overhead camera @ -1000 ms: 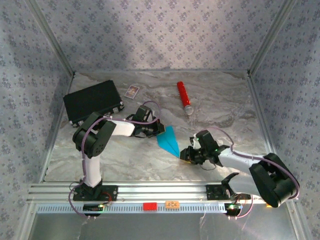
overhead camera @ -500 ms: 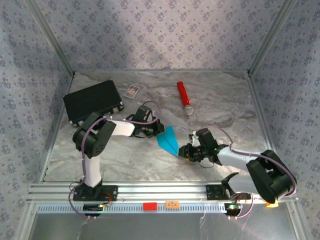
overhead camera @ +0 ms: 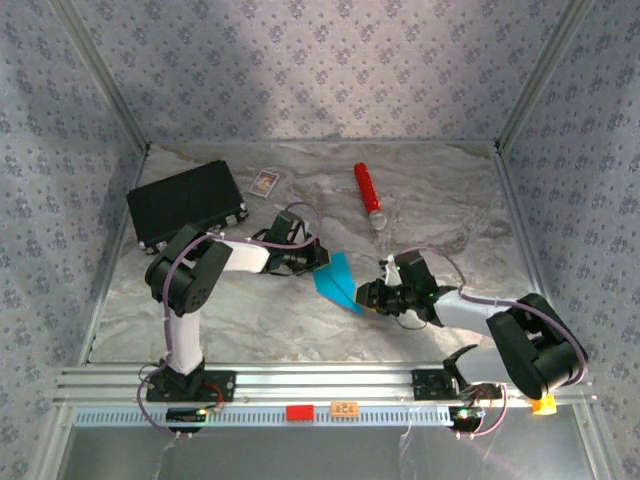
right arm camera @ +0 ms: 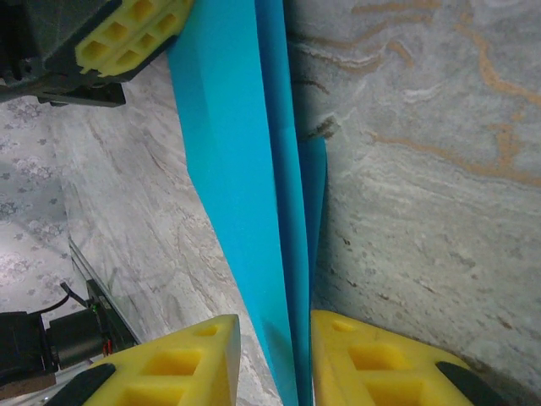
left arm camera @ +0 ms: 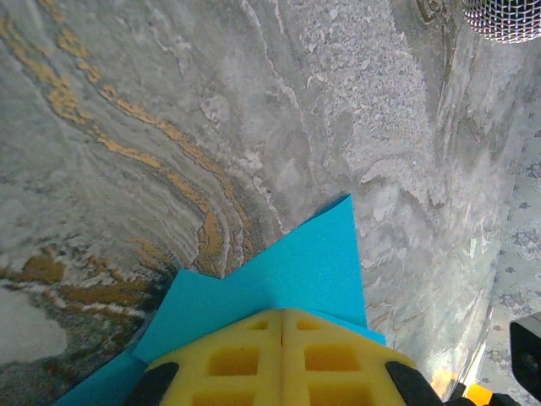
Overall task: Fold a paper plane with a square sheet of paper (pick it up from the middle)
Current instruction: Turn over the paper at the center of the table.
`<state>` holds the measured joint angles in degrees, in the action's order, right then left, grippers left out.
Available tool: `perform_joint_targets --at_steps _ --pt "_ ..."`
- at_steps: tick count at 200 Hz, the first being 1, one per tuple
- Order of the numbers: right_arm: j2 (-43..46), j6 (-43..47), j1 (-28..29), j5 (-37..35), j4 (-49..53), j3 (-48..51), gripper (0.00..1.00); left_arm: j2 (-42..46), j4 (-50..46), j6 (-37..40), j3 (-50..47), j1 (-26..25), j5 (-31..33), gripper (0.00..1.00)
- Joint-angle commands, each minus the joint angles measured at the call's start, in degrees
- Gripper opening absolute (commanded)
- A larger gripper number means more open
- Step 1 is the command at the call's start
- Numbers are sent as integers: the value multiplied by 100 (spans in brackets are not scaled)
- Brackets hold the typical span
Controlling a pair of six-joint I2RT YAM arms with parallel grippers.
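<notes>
**While two tools share one fold**

Though the desk (overhead camera: pixel 250 330) also carries a black case (overhead camera: pixel 187 205) at its far left, our concern lies mid-desk. The paper plane (overhead camera: pixel 337 280) is a half-made cyan dart lying between the two arms. Its long axis runs from a broad far-left end to a near-right point.

We have the left tool (overhead camera: pixel 318 258) at the broad end. In its wrist view the yellow pads (left arm camera: pixel 245 359) meet along one seam with the paper fanning out from them, so we judge it clamped there.

The right tool (overhead camera: pixel 366 296) meets the pointed end, looking along the axis. Its jaws stand narrowly apart with the folded layers between them, and a sliver of desk shows beside one pad.

Neither arm is nearer; each has its own end. We judge the coming move turns on the right tool closing across the crease, square to that axis.
</notes>
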<state>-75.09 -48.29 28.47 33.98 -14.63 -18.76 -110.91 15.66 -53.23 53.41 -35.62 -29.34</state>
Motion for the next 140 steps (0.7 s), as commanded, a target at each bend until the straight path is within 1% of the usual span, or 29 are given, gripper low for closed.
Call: perform_joint_targets --at_steps 1,42,88,120,140 --pt "-56 -18 -44 135 -134 -93 29 -228 -434 -2 -179 50 227 0" --pt "-83 -23 -93 192 -203 -72 29 -229 -438 -3 -178 46 222 0" --pt "-127 -13 -109 350 -276 -69 23 -164 -428 -21 -184 46 223 0" --pt "-117 44 -136 319 -190 -74 17 -78 -432 -21 -149 40 217 0" --pt "-95 63 -155 346 -163 -75 11 61 -376 -45 -146 39 170 4"
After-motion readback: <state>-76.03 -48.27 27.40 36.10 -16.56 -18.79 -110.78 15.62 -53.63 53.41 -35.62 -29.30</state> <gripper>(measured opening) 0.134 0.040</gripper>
